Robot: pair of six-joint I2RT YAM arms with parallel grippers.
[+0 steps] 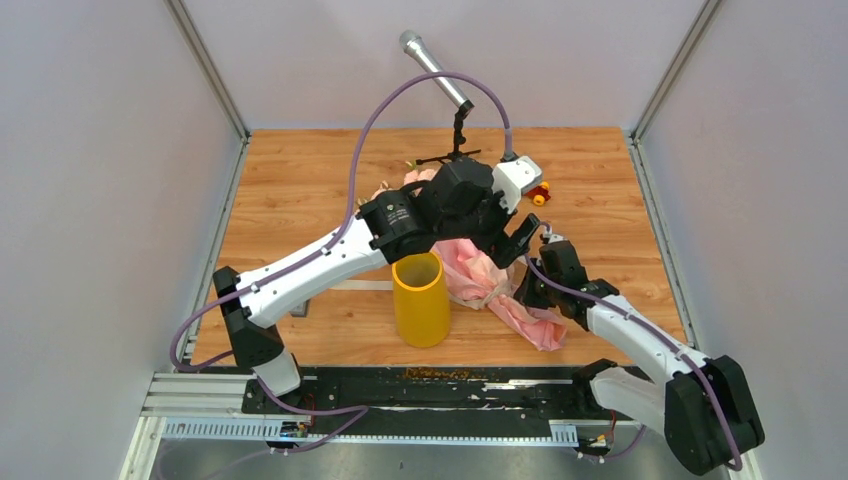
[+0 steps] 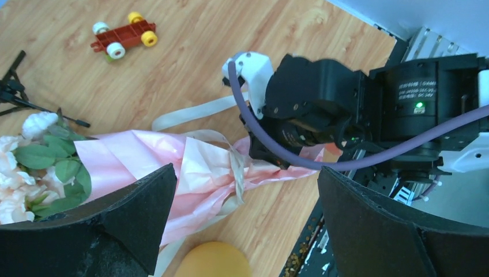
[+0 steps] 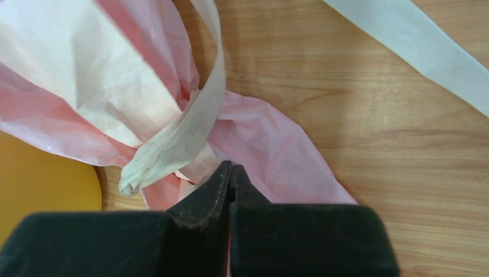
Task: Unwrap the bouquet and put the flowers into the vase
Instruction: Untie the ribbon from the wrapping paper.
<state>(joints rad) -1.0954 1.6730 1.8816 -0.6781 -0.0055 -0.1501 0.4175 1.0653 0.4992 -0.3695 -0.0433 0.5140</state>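
Observation:
The bouquet [image 1: 478, 272] lies on the table to the right of the upright yellow vase [image 1: 420, 298], its pink paper loosened and its beige ribbon [image 3: 173, 144] slack. The flowers [image 2: 34, 167], pale roses with green leaves, show at the far end of the wrap. My left gripper [image 2: 245, 225] hovers open above the paper [image 2: 144, 161] and the vase mouth [image 2: 213, 262], holding nothing. My right gripper [image 3: 230, 173] is shut at the paper's tail end [image 3: 277, 156], with a sliver of pink showing between its fingers. In the top view the right gripper [image 1: 527, 292] sits low beside the paper.
A red toy car with yellow and white wheels [image 2: 124, 36] stands behind the bouquet. A microphone on a small black tripod [image 1: 440, 75] is at the back. A loose strip of ribbon [image 3: 427, 46] lies on the wood. Walls enclose the table on three sides.

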